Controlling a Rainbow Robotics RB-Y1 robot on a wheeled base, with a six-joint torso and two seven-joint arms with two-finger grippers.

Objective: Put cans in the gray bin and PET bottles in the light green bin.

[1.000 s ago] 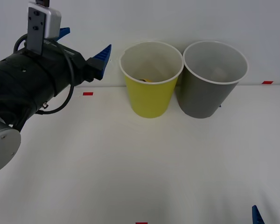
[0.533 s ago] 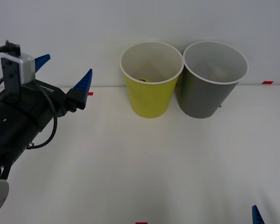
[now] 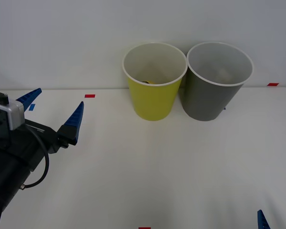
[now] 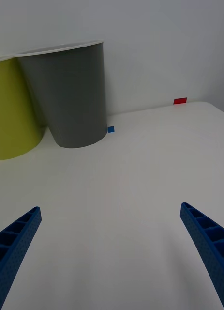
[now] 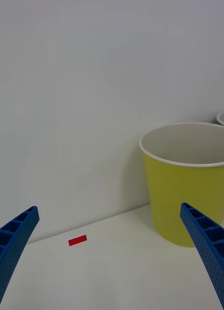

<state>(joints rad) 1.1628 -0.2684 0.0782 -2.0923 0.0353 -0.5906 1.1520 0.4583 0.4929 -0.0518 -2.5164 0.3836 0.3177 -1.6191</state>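
The light green bin (image 3: 154, 98) and the gray bin (image 3: 210, 98) stand side by side, touching, at the back of the white table. A sliver of yellow and black (image 3: 149, 82) peeks over the green bin's near rim from inside; it may be the PET bottle. The cans are hidden; a pale shape (image 3: 223, 72) lies inside the gray bin, too faint to name. My left gripper (image 3: 54, 110) hovers open and empty at the table's left, well away from the bins. The right gripper (image 4: 109, 208) is open low at the front right, facing the gray bin (image 4: 73, 97).
A white wall rises right behind the bins. Red tape marks (image 3: 89, 96) (image 3: 273, 84) sit along the table's back edge, another (image 3: 144, 228) at the front edge. A blue mark (image 4: 111, 129) lies beside the gray bin's foot.
My left arm has drawn back from beside the green bin's rim, dropping down and to the left toward the robot, its fingers open throughout. The bins and the right arm have not moved.
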